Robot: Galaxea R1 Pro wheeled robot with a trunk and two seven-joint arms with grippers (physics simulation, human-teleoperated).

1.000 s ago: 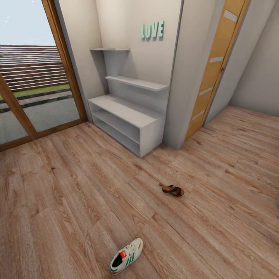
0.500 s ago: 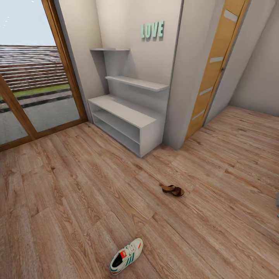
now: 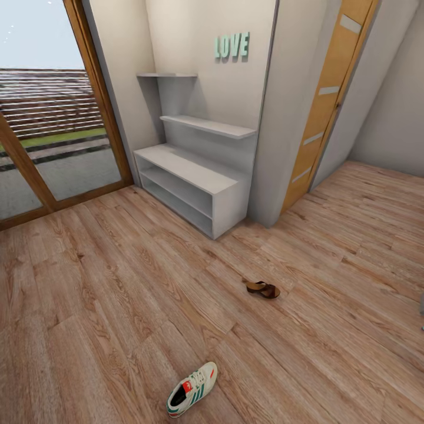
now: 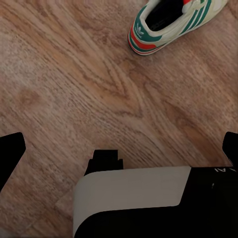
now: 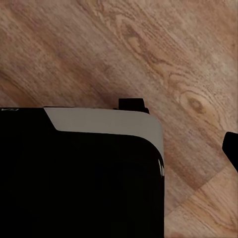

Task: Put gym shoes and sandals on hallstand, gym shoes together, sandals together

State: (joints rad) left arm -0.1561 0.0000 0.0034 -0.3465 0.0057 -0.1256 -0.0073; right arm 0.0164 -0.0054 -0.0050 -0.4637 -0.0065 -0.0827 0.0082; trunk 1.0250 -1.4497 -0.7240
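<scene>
**One sneaker and one sandal on the corridor floor, rack bare**

Where the light brown wood-grain plank floor (image 3: 118, 294) runs across the corridor, a pale grey-white low hallstand (image 3: 191, 168) with two open shelf slots stands against the cream wall, its top and both slots without shoes. Two stepped wall shelves (image 3: 209, 125) climb above it, and mint-green letters spelling LOVE (image 3: 231, 46) hang higher on the wall. A wood-framed glass door (image 3: 44, 118) stands at the robot's left, and a tall orange-brown panel door (image 3: 327, 100) at the right of the hallstand.

A dark brown leather strap sandal with a tan footbed (image 3: 262, 288) lies on the floor in front of the hallstand, well apart from it. A cream-white low sneaker with green side stripes and a red-orange tongue lies nearer the robot, well apart from the sandal, upright on its sole.

In the left wrist view the left pincer (image 4: 119, 148) hangs over bare planks with its two dark fingertips (image 4: 10, 153) spread wide, the sneaker's heel (image 4: 148, 39) beyond them and untouched. In the right wrist view one dark fingertip (image 5: 232, 148) of the right pincer shows over the floor beside the robot's black-and-white body (image 5: 79, 168); I cannot tell how wide it stands.
</scene>
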